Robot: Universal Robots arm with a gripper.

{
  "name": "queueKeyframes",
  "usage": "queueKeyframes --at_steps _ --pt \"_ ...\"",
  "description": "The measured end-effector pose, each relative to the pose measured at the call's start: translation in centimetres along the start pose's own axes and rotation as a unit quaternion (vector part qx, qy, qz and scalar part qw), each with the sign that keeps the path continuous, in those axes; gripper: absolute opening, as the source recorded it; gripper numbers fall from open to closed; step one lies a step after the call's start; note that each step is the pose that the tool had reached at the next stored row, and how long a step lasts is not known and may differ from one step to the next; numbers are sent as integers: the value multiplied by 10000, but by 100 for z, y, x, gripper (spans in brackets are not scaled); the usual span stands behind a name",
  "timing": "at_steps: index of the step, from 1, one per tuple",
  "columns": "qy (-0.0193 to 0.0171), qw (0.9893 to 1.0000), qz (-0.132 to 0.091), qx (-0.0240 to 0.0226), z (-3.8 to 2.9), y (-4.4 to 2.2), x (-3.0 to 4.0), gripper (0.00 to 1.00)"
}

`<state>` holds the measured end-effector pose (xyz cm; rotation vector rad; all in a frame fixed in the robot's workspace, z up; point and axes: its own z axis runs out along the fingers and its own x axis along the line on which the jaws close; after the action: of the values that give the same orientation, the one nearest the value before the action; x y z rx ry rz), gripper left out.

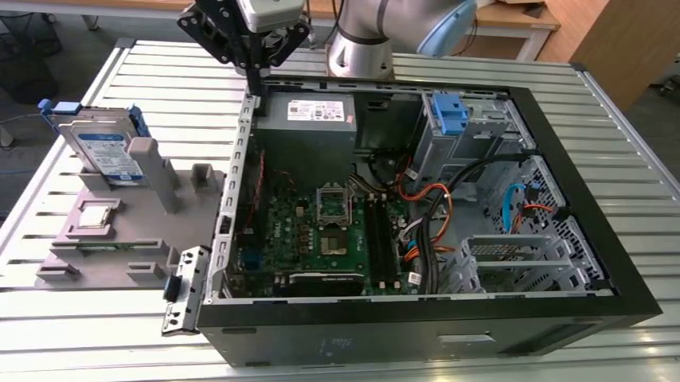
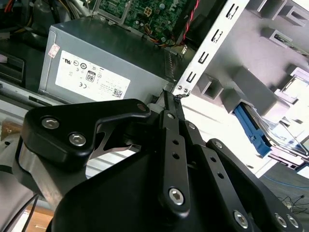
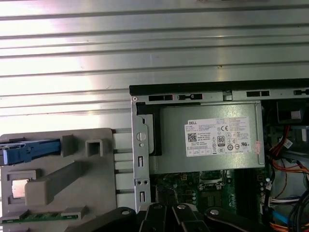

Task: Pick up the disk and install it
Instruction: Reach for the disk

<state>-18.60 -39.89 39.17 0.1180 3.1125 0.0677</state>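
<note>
- I see the disk (image 1: pixel 104 147) standing on edge in the grey holder (image 1: pixel 107 231), near the bench's (image 1: pixel 95 350) edge at the exterior view's left.
- My gripper (image 1: pixel 257 83) hangs over the case's (image 1: pixel 425 330) corner by the power supply (image 1: pixel 308 111), fingers pressed together, holding nothing.
- The case lies open toward the exterior view's right.
</note>
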Motion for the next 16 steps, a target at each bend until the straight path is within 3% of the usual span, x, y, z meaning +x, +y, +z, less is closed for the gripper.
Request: queueKeyframes --at_steps 16 --pt "0 10000 0 0 2 -7 89 11"
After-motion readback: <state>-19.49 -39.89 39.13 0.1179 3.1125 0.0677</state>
